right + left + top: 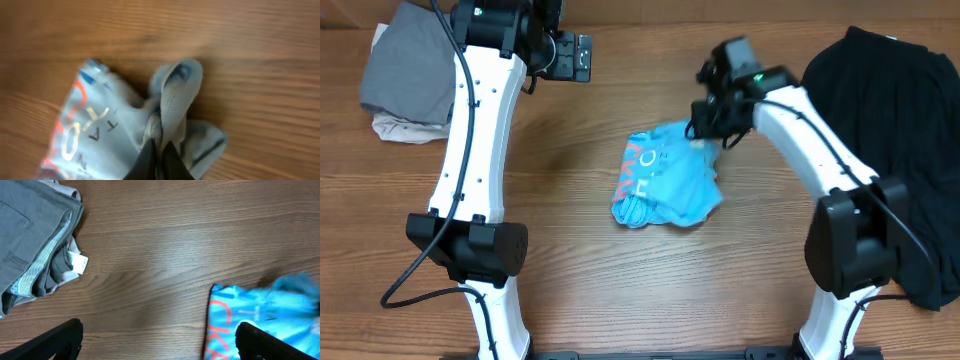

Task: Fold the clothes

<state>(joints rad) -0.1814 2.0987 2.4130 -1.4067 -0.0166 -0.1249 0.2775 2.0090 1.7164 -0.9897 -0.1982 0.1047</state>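
- Fingers of the right gripper (160, 150) pinch a bunched ridge of the soft light-blue T-shirt (120, 135).
- Left gripper (159, 342) fingers spread wide over the wood-grain table (165, 240).

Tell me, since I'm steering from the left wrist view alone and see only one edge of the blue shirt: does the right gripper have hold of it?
Observer: Yes. The right gripper is shut on a bunched fold of the light-blue T-shirt.
Operator: Is the shirt lying flat?
Observer: No. It is crumpled into a small heap, with the lettering showing on its left side.
Operator: Is there anything to fold besides the grey pile I can see?
Observer: A black garment lies at the right edge of the table.
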